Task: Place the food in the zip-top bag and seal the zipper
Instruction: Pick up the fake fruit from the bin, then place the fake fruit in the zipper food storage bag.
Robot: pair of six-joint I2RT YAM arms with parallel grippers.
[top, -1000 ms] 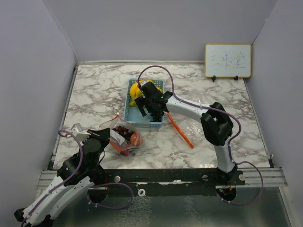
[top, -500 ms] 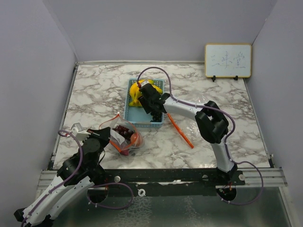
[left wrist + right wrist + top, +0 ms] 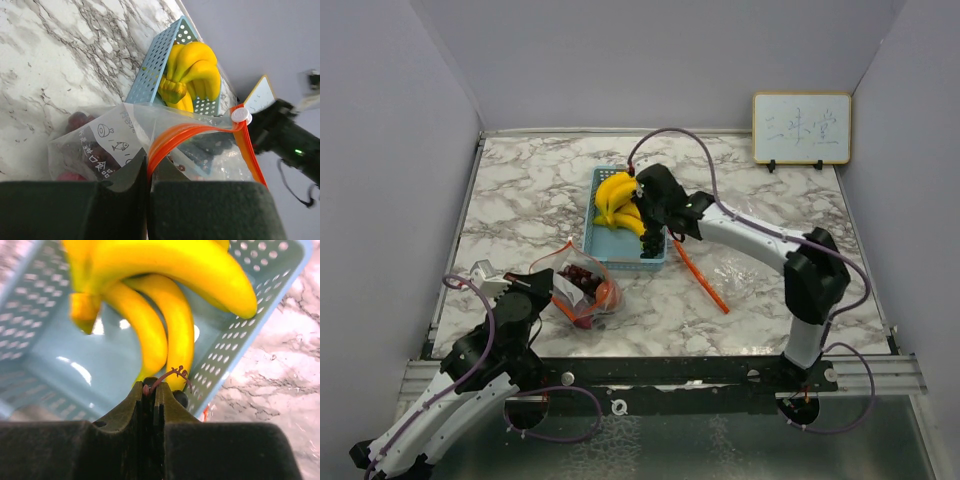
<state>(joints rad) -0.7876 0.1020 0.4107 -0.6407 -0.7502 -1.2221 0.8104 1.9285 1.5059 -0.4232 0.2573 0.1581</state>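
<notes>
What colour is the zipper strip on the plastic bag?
The zipper strip is orange, with a white slider; it shows best in the left wrist view.

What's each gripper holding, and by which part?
Left gripper: zip-top bag, at its orange zipper rim. Right gripper: a bunch of dark grapes, by its thin brown stem, beside the bananas.

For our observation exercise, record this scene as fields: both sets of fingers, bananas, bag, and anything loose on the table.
Left fingers: shut on the bag edge
Right fingers: shut below the bananas, brown grape stem at tips
Bananas: in the basket, not bagged
Bag: open, grapes and red fruit inside
Loose: clear plastic bag with orange zipper right of basket
</notes>
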